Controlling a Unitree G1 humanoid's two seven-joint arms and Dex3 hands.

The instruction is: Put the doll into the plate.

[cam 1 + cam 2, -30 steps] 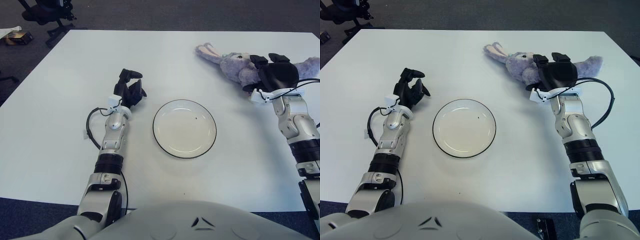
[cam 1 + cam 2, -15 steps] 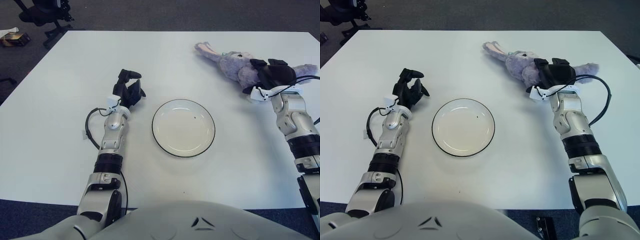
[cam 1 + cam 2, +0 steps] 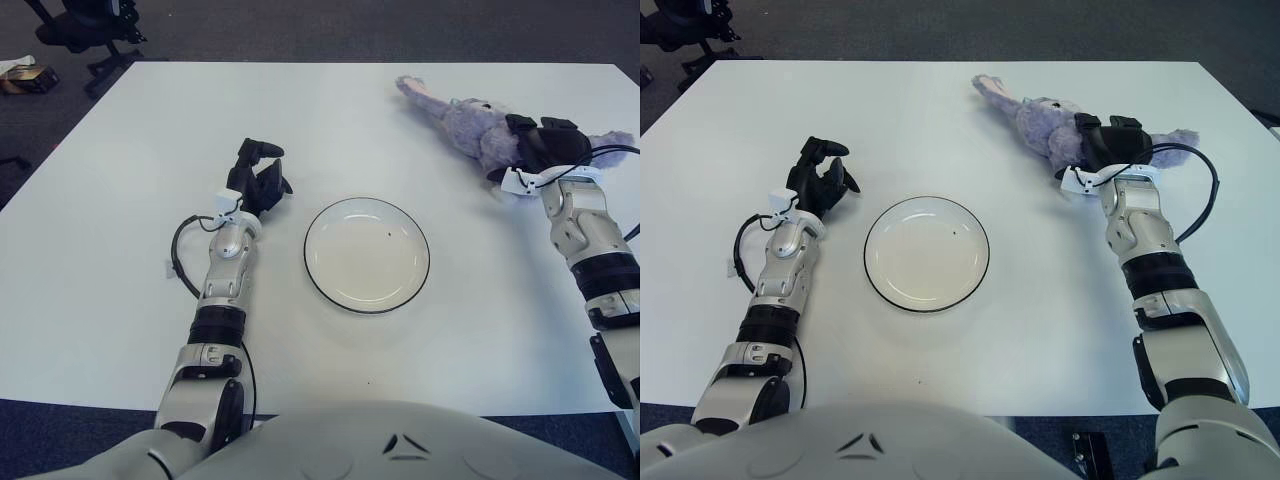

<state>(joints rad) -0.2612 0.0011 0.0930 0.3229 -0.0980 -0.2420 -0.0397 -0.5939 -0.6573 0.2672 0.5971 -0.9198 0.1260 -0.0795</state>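
A purple plush bunny doll (image 3: 462,122) lies on the white table (image 3: 120,250) at the far right, ears pointing left. My right hand (image 3: 541,146) sits on the doll's body with its black fingers spread open over it; the doll's rear end is partly hidden behind the hand. A white plate with a dark rim (image 3: 367,255) lies empty at the table's middle, well left of and nearer than the doll. My left hand (image 3: 259,178) rests idle on the table left of the plate, fingers curled and holding nothing.
An office chair (image 3: 88,24) and a small box (image 3: 22,76) stand on the dark floor beyond the table's far left corner. A black cable (image 3: 180,255) loops beside my left forearm.
My right hand has lowered a little on the doll, its fingers still open. The doll has shifted a little, its ears swinging up and to the right. The left arm has not moved.
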